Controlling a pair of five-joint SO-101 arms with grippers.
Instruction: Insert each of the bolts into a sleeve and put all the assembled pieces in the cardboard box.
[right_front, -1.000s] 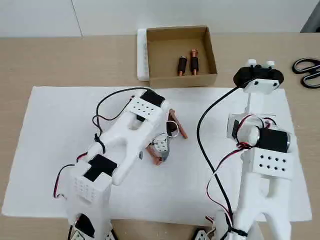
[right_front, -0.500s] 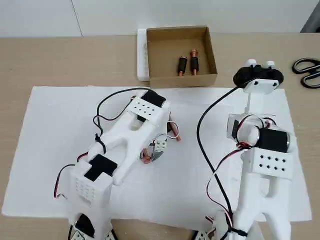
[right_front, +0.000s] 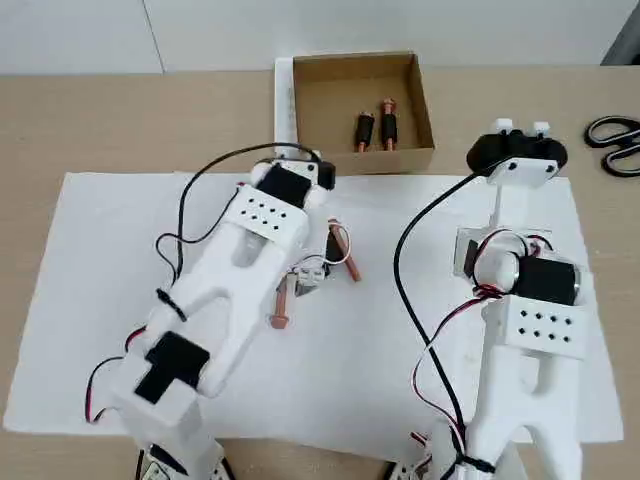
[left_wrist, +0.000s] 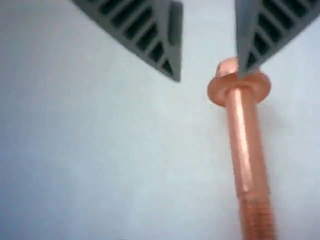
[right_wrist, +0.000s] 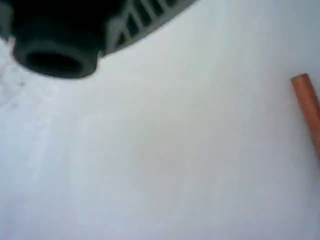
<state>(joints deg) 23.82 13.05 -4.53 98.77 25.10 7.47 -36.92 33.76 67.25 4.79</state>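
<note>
On the white paper sheet (right_front: 100, 300) over the near wooden table (right_front: 100, 120), a copper-coloured bolt (left_wrist: 245, 150) lies flat beside the left arm (right_front: 230, 280), with a second copper bolt (right_front: 344, 250) just beyond. Farther back, the brown cardboard box (right_front: 365, 160) holds two black-sleeved bolts (right_front: 388, 125), with black-handled scissors (right_front: 612, 140) well apart. The left gripper (left_wrist: 207, 72) hangs wide open, clasping nothing, one grey ribbed fingertip (left_wrist: 255, 40) at the first bolt's head; a black tubular sleeve (right_wrist: 55, 55) sits at the right gripper (right_front: 514, 158), whose grip cannot be told.

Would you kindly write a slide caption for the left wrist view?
Left arm's open jaws at the head of a copper bolt on white paper.
</note>
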